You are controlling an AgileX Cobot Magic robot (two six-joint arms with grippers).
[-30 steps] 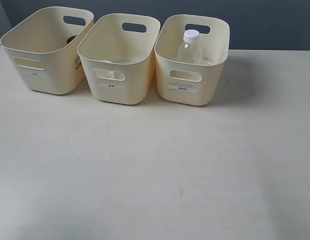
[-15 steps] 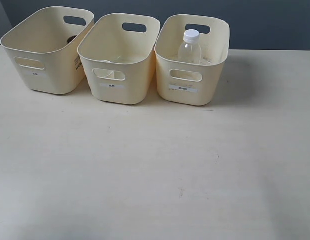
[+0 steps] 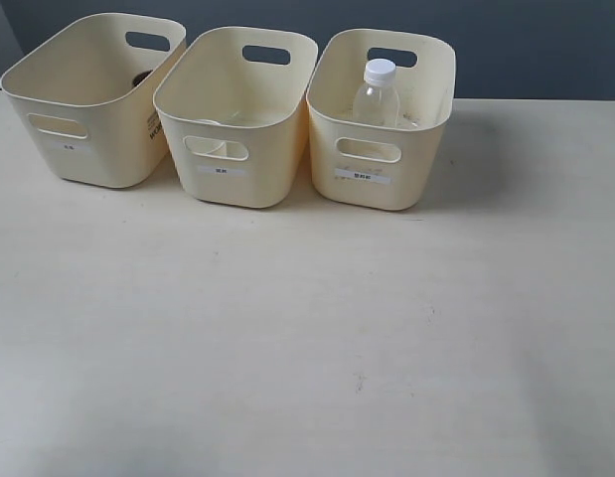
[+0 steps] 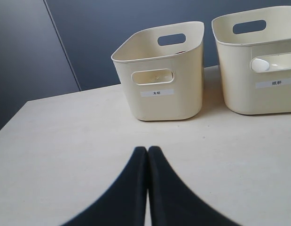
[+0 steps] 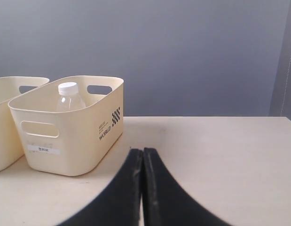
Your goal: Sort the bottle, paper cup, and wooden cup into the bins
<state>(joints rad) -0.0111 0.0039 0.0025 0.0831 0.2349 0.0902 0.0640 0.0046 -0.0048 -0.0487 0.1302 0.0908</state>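
Note:
Three cream-yellow bins stand in a row at the far side of the table: the left bin point(image 3: 88, 149), the middle bin point(image 3: 249, 184) and the right bin point(image 3: 416, 149). The clear bottle point(image 3: 377, 94) with a white cap stands upright inside the right bin, and it shows as the bottle point(image 5: 67, 96) in the right wrist view too. A dark sliver of the wooden cup point(image 3: 141, 76) peeks over the left bin's rim. Through the middle bin's handle slot the white paper cup point(image 4: 260, 64) shows. My left gripper point(image 4: 147, 149) and right gripper point(image 5: 143, 150) are both shut and hold nothing, low over the table, away from the bins.
The pale table point(image 3: 307, 338) stretches in front of the bins. A dark wall stands behind them. Neither arm appears in the exterior view. In the right wrist view the table's far edge runs behind the right bin point(image 5: 93, 136).

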